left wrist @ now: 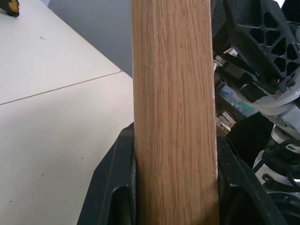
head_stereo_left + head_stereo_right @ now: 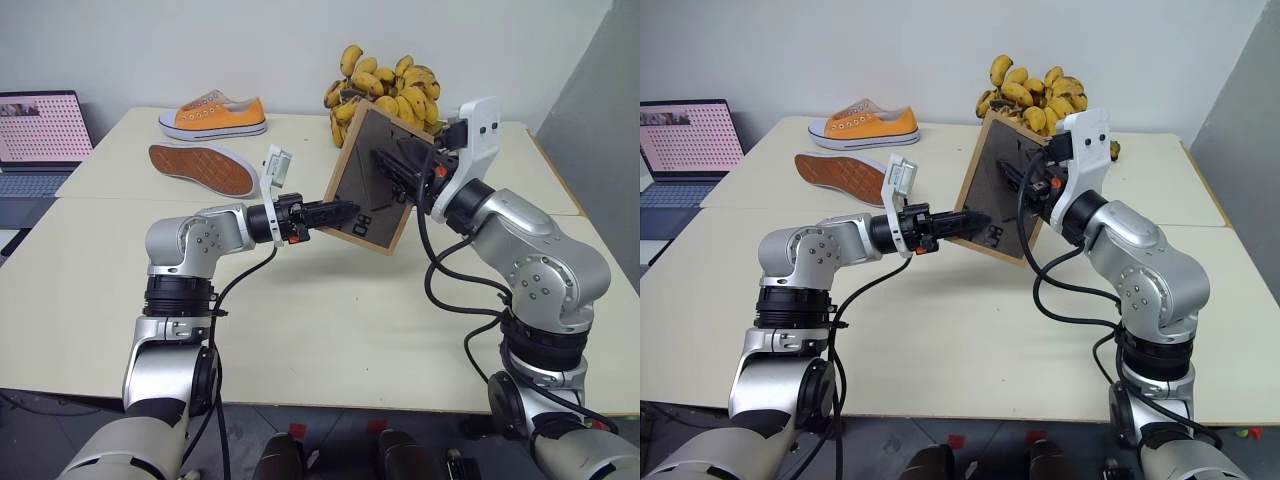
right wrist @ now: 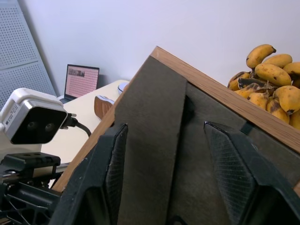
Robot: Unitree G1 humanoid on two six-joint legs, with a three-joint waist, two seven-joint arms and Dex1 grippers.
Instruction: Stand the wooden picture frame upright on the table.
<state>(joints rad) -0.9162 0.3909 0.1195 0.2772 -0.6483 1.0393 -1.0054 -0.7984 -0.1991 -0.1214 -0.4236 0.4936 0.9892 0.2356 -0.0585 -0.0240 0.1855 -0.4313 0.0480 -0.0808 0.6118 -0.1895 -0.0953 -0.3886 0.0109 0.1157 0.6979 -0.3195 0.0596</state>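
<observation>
The left gripper [image 2: 345, 213] is clamping the wooden picture frame [image 2: 375, 180] by its edge, above the table [image 2: 330, 310]; the right gripper [image 2: 400, 172], fingers spread, is reaching its back panel. No readable writing.

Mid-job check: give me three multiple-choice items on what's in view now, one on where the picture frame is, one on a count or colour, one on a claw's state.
1. Where is the wooden picture frame?
A. flat on the table
B. held in the air above the table
C. leaning on the bananas

2. How many orange shoes are on the table?
A. one
B. two
C. three

3. What state is the left claw in?
A. open, apart from the frame
B. shut on nothing
C. shut on the frame's wooden edge

Answers:
1 B, the frame hangs tilted between both arms.
2 B, one upright, one sole-up.
3 C, the left wrist view shows fingers pressing the wood from both sides.
</observation>
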